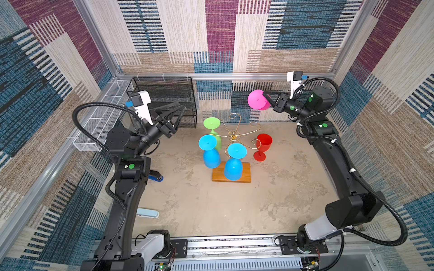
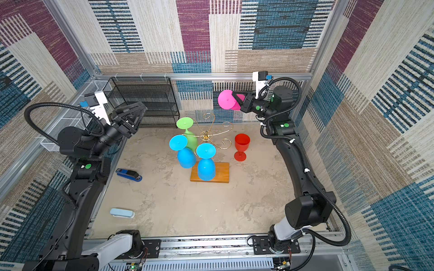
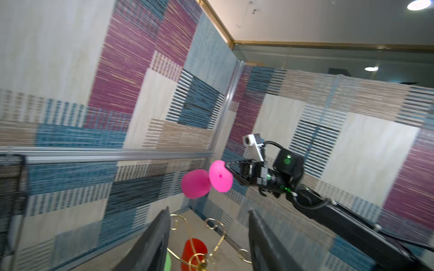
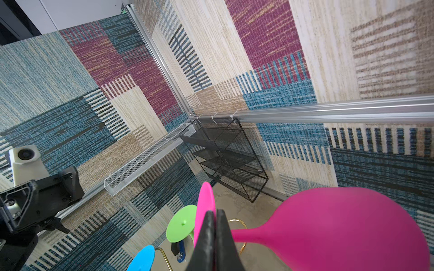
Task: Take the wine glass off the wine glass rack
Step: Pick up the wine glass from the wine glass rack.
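My right gripper (image 1: pixel 267 98) (image 4: pixel 214 212) is shut on the stem of a pink wine glass (image 1: pixel 257 99) (image 2: pixel 226 99) (image 4: pixel 340 230). It holds the glass on its side, in the air, behind and right of the wine glass rack (image 1: pixel 233 135) (image 2: pixel 206 136). The rack's gold scroll arms carry a green glass (image 1: pixel 211 123) and two blue glasses (image 1: pixel 207 142) (image 1: pixel 236 150), all upside down. My left gripper (image 1: pixel 182 109) (image 3: pixel 209 210) is open and empty, raised to the left of the rack. The pink glass (image 3: pixel 220 176) shows in its view.
A red glass (image 1: pixel 264 143) stands upright on the table right of the rack. A black mesh shelf (image 1: pixel 164 93) sits at the back left, a white wire tray (image 1: pixel 101 119) along the left wall. A blue stapler (image 2: pixel 129 174) and a pale blue case (image 2: pixel 122 213) lie front left.
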`<move>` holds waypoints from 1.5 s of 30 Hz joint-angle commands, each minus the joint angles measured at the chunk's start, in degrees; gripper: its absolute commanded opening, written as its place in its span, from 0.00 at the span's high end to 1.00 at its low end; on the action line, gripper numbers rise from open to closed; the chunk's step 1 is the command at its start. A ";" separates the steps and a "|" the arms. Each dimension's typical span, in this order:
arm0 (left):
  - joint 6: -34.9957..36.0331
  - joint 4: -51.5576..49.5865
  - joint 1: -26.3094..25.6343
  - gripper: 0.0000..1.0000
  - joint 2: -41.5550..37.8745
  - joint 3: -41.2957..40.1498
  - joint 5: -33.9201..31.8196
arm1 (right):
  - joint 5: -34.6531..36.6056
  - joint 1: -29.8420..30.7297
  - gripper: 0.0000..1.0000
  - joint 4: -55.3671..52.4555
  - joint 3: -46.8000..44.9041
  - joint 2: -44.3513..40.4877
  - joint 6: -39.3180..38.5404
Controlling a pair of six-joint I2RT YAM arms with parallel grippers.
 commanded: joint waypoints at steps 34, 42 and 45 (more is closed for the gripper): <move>-4.21 2.49 -23.57 0.63 24.85 18.73 5.49 | -6.89 9.08 1.00 8.17 -1.69 -7.38 -0.20; -5.98 5.05 -23.78 0.69 25.22 18.84 5.58 | -5.84 11.41 1.00 9.12 -2.55 -6.89 -0.12; -7.06 6.31 -23.78 0.79 25.46 18.82 5.82 | -5.75 11.67 1.00 9.17 -2.29 -6.32 -0.09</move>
